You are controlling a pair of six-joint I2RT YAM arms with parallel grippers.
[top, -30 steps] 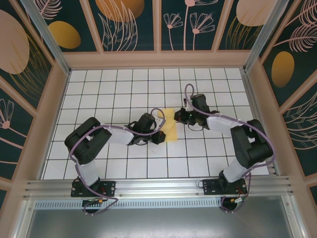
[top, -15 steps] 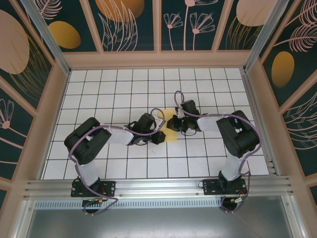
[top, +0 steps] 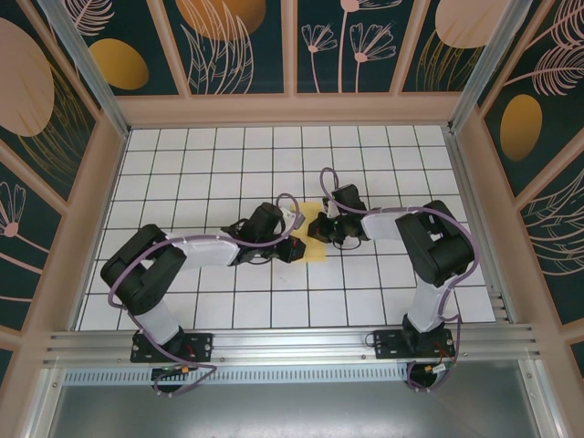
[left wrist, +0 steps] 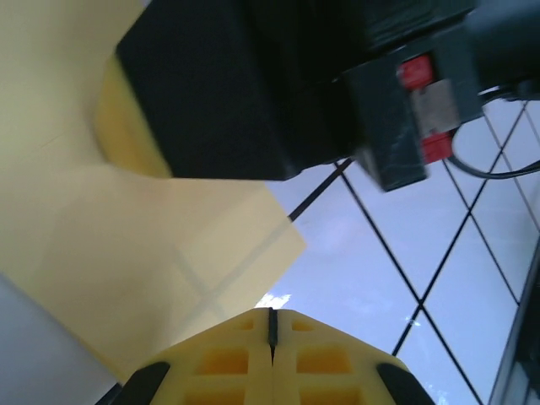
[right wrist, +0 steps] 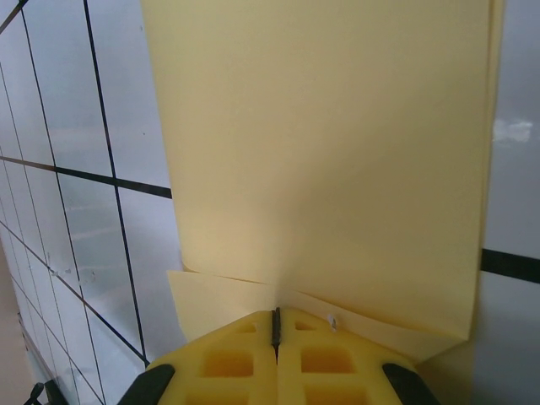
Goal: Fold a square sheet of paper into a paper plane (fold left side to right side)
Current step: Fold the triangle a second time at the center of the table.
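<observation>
Centre of top view: thin yellow square paper sheet (top: 316,250), part-folded, on white grid table (top: 182,164). Left gripper (left wrist: 272,319), right gripper (right wrist: 275,315) closed, tips at sheet. Light, floppy, probably creases easily; best pinched at edge.

The right jaws have swung left onto the yellow paper (top: 315,252), left arm (top: 205,248) lifting.
</observation>
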